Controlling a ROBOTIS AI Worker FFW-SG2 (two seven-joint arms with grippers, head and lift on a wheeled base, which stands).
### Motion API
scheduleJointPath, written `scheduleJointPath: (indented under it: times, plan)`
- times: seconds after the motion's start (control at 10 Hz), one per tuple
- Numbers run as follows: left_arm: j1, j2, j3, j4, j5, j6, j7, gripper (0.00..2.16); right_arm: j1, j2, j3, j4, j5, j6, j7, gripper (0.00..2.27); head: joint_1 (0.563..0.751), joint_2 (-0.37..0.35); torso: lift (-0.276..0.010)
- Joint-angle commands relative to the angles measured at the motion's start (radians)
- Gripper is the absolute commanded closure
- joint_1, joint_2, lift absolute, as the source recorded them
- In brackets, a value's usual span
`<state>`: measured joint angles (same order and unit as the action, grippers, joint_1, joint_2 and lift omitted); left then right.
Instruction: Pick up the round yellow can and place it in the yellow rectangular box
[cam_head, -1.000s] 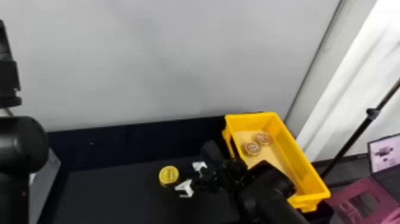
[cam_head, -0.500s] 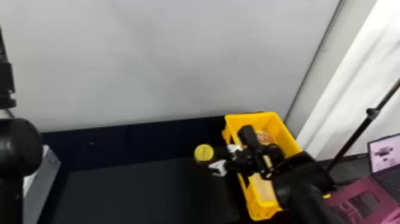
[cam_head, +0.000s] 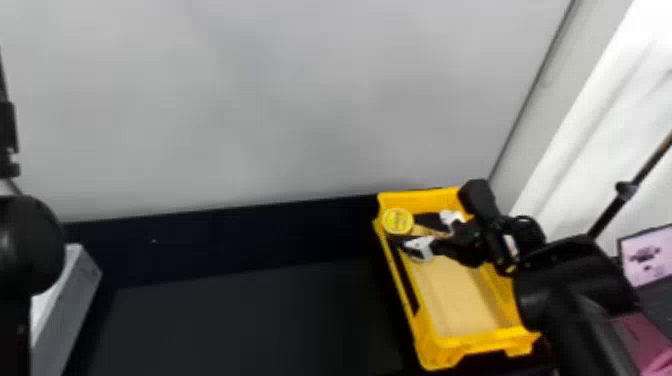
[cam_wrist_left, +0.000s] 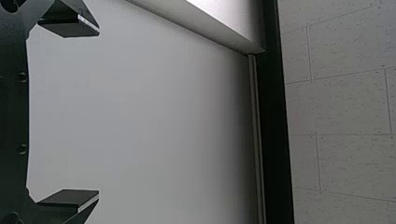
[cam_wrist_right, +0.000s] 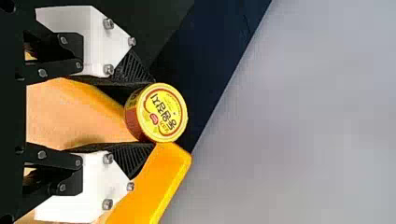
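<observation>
My right gripper (cam_head: 407, 232) is over the back left part of the yellow box (cam_head: 475, 341), shut on the round yellow can (cam_head: 397, 221) near the box's left rim. In the right wrist view, the can (cam_wrist_right: 163, 113) is held between the tips of my right gripper (cam_wrist_right: 152, 113), its printed lid showing. Behind it the orange-yellow box rim (cam_wrist_right: 170, 172) runs close by. The left arm (cam_head: 30, 245) stays at the left edge of the head view. My left gripper (cam_wrist_left: 99, 114) stands wide open, nothing between its fingers.
A pale wall (cam_head: 300, 100) rises behind the dark table (cam_head: 240, 320). At the left is a grey-white box (cam_head: 75, 300). To the right stand a black pole (cam_head: 620, 200) and a laptop screen (cam_head: 650, 255).
The can, in my right gripper, has left the dark table and moved right and farther back, from beside the box to over its back left part. The left arm shows little change.
</observation>
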<state>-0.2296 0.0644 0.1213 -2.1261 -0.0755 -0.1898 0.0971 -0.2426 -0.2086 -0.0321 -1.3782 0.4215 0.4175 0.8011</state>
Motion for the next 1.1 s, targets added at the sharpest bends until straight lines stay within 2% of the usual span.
scheduleJointPath:
  times: [0.0,0.3,0.6,1.0]
  plan:
    - [-0.001,0.006,0.005,-0.009,-0.001,0.013,-0.005,0.06,0.028,-0.025,-0.048,-0.042,0.034,0.023,0.009,0.68,0.694,-0.078,-0.005]
    - [-0.001,0.012,0.009,-0.017,-0.004,0.023,-0.01,0.06,0.074,-0.038,-0.137,-0.084,0.079,0.049,0.023,0.68,0.694,-0.078,-0.005]
    - [-0.001,0.012,0.014,-0.021,-0.006,0.027,-0.017,0.06,0.141,-0.032,-0.149,-0.131,0.079,0.083,0.023,0.68,0.694,-0.078,-0.005]
    - [0.001,0.011,0.015,-0.026,-0.006,0.032,-0.023,0.06,0.183,-0.025,-0.189,-0.128,0.048,0.117,0.005,0.68,0.694,-0.078,-0.005]
